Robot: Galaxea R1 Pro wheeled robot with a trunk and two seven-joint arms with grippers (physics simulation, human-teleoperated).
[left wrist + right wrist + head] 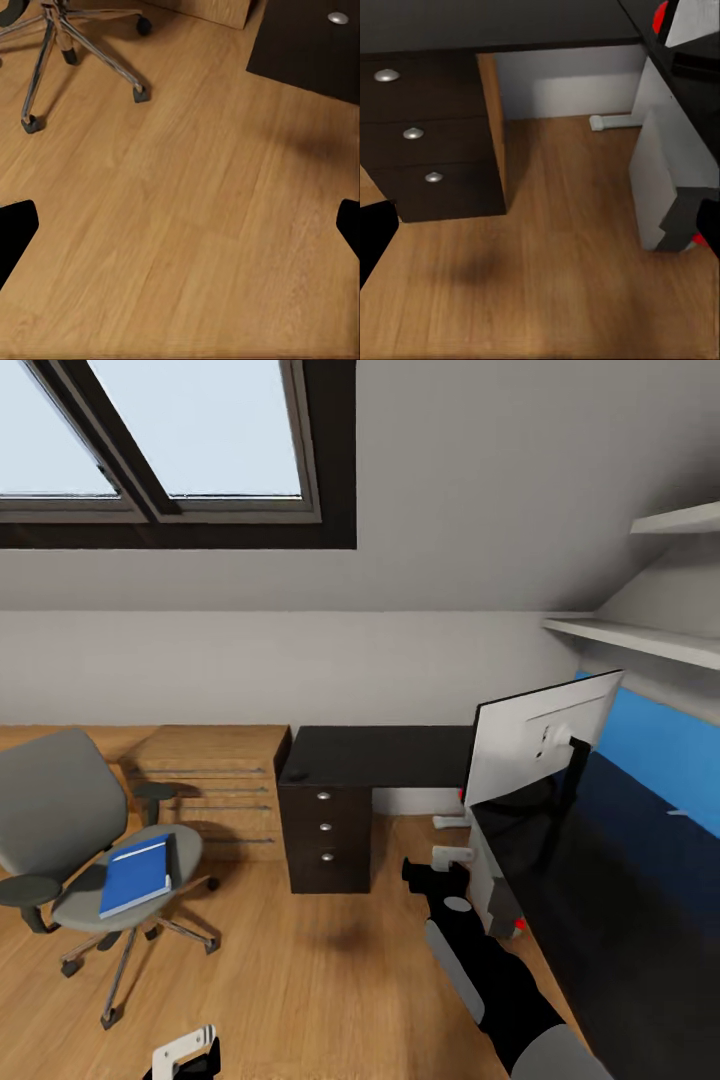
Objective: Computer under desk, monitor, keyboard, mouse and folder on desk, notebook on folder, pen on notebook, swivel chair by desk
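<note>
Folder (136, 875) lies on the swivel chair (70, 830) at eight o'clock, while both grippers, left (180, 225) and right (540, 232), hang spread wide over bare floor (187, 225), grasping nothing.

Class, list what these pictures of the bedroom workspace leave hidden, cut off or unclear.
- monitor screen: head view shows its white back.
- swivel chair: left wrist view's edge cuts off all but the base.
- Left claw: head view's bottom edge crops it; open or shut is unclear.
</note>
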